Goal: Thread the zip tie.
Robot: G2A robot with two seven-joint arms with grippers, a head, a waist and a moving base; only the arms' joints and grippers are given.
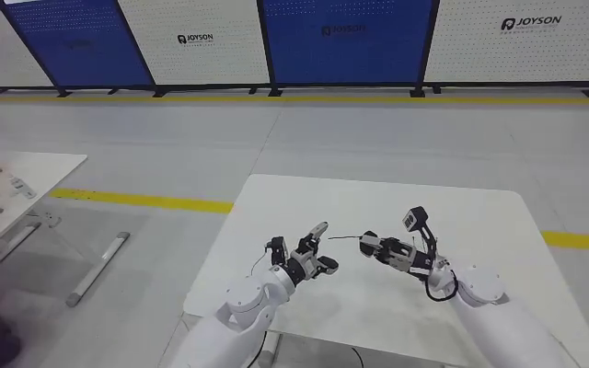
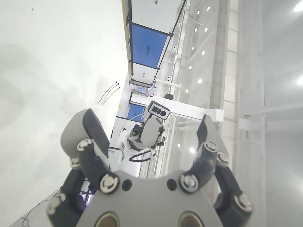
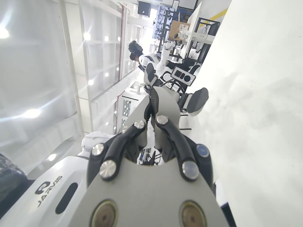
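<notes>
My right jaws are squeezed tight on one end of the zip tie (image 1: 345, 239). The thin black strip sticks out from them toward my left jaws, up in the air above the desk (image 1: 396, 198). I cannot tell which end is the pointy tip and which is the little box. It is too small to see.

My left jaws are wide apart and hold nothing. They sit just beside the free end of the tie, with a big gap between the fingers (image 2: 94, 128).

I think the job now is to catch that free end. To do it well, I should hold my right side steady. Then I should bring my left jaws slowly around the strip and close softly, so it does not bend away.

Some spare ties (image 2: 110, 90) lie farther off on the desk.
</notes>
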